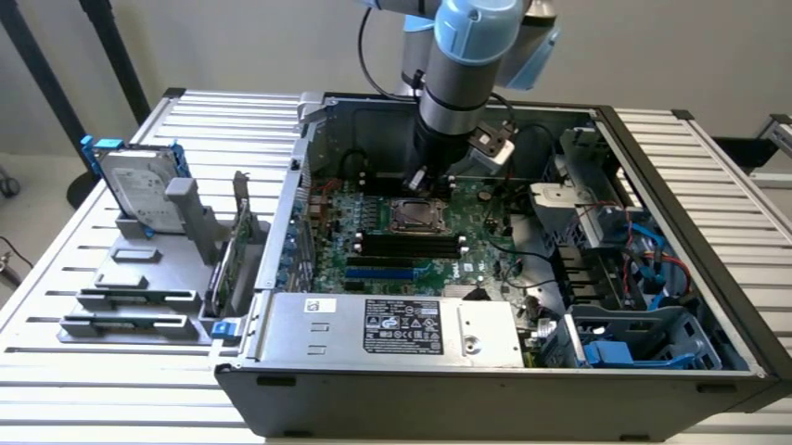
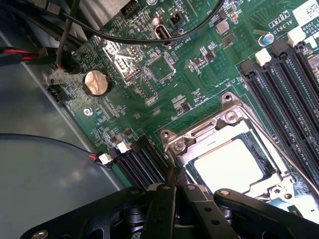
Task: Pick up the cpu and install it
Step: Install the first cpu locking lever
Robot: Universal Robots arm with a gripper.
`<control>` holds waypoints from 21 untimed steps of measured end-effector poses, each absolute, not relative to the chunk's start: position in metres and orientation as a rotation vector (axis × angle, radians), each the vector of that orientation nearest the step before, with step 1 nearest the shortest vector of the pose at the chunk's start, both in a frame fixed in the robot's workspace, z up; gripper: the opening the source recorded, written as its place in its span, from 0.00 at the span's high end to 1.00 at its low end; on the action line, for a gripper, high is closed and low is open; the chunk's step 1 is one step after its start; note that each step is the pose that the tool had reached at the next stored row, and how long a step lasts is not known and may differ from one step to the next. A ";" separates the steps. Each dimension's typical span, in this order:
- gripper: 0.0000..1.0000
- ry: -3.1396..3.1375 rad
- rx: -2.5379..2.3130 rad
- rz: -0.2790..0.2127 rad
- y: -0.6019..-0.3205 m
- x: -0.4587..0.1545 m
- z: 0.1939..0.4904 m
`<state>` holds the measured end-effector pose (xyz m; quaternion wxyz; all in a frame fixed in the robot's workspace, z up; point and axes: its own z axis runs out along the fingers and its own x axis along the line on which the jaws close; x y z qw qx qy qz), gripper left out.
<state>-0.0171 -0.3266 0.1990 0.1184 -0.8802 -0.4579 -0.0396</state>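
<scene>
Motherboard (image 1: 409,246) fills the open computer case (image 1: 495,389) at frame centre. I see the cpu (image 2: 230,164) already lying inside its socket (image 2: 227,149), lower right of the wrist view. I judge placing done, latching perhaps left. My gripper (image 2: 175,185) is closed and empty, at the socket edge.

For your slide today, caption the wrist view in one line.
Gripper poised at the socket frame, cpu seated inside, on the green motherboard.

Even bright daylight, cpu (image 2: 233,164) glare-washed, soft foreground blur
</scene>
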 end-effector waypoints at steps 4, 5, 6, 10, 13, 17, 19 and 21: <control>0.89 -1.340 -2.573 -0.116 -0.327 -0.016 0.198; 0.89 -1.340 -2.573 -0.116 -0.327 -0.016 0.198; 0.89 -1.341 -2.574 -0.116 -0.327 -0.016 0.198; 0.89 -1.340 -2.573 -0.116 -0.327 -0.016 0.197; 0.89 -1.339 -2.569 -0.119 -0.327 -0.016 0.197; 0.89 -1.336 -2.565 -0.121 -0.327 -0.016 0.198; 0.89 -1.335 -2.564 -0.118 -0.327 -0.016 0.199; 0.89 -1.335 -2.564 -0.117 -0.328 -0.017 0.201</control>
